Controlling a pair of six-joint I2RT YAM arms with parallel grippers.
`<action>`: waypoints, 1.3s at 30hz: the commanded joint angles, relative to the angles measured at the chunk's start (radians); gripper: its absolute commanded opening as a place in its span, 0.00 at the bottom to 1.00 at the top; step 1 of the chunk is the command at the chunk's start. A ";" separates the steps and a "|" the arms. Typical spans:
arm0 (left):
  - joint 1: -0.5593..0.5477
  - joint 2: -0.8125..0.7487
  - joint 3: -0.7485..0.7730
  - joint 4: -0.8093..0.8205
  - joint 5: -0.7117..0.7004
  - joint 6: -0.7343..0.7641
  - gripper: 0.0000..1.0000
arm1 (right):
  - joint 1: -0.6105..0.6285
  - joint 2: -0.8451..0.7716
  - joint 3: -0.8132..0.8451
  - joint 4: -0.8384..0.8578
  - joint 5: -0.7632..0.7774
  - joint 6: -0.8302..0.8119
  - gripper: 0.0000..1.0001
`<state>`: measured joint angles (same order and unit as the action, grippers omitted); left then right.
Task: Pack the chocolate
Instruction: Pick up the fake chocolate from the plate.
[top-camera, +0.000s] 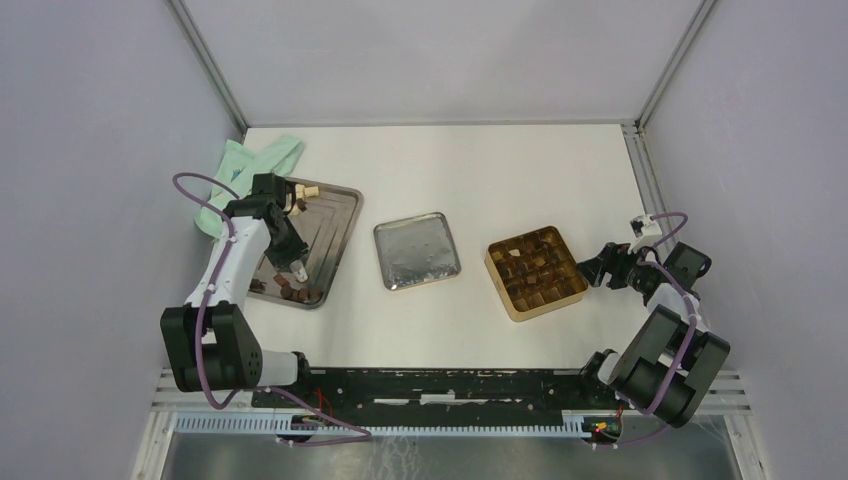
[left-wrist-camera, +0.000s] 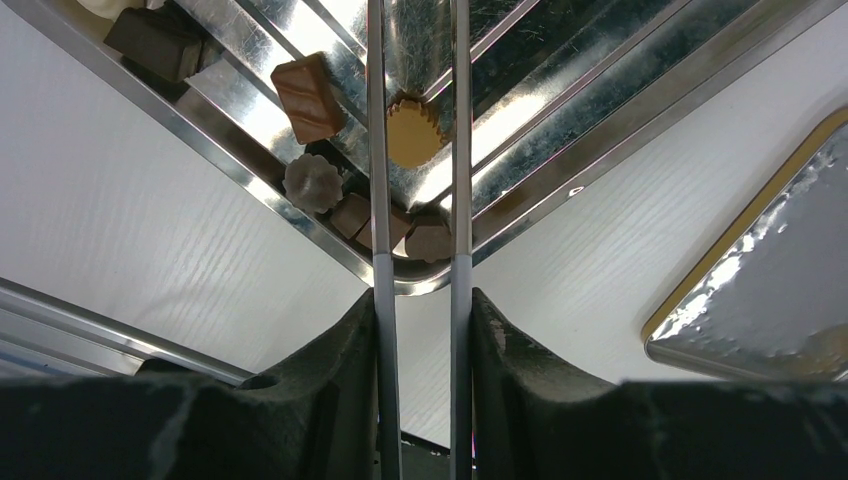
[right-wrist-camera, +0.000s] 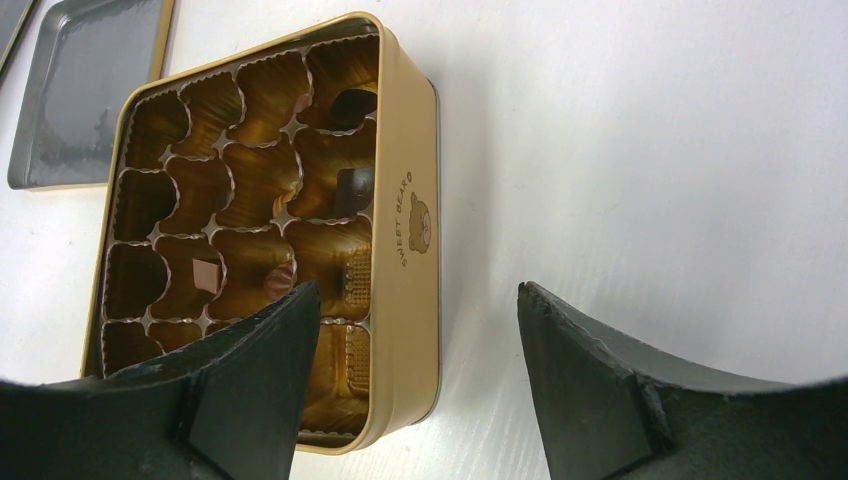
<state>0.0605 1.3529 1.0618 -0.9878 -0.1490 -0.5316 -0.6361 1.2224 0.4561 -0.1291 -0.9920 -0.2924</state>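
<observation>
The left gripper (left-wrist-camera: 422, 300) is clamping its fingers (left-wrist-camera: 335, 345) on the tweezers (left-wrist-camera: 460, 150). Their two prongs are running parallel and apart out over the tray (top-camera: 338, 225), which is lying well left of the tin (top-camera: 552, 303), beyond the lid (top-camera: 417, 250). A round caramel-brown chocolate (left-wrist-camera: 413, 132) is showing between the prongs. Whether they are touching it cannot be told, as the tips are running out of the wrist view. A mid-brown piece (left-wrist-camera: 307, 97) is lying near it, and more pieces (left-wrist-camera: 350, 215) are crowding the tray corner nearest the gripper. The right gripper (right-wrist-camera: 415, 290) is hanging just right of the tin, fingers spread wide and holding nothing. A few dark pieces (right-wrist-camera: 350, 190) are sitting in the tin's compartments, just ahead of it.
</observation>
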 joint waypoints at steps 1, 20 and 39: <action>0.006 -0.035 0.009 0.026 0.012 0.037 0.02 | -0.004 0.003 0.036 0.015 -0.023 -0.016 0.78; 0.006 -0.092 0.038 0.004 0.047 0.023 0.02 | -0.004 0.000 0.035 0.013 -0.025 -0.014 0.78; -0.253 -0.241 0.085 0.213 0.476 -0.048 0.02 | -0.005 -0.036 0.032 -0.015 -0.060 -0.060 0.78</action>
<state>-0.0948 1.1492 1.0927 -0.9092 0.2203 -0.5388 -0.6365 1.2160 0.4561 -0.1448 -1.0168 -0.3271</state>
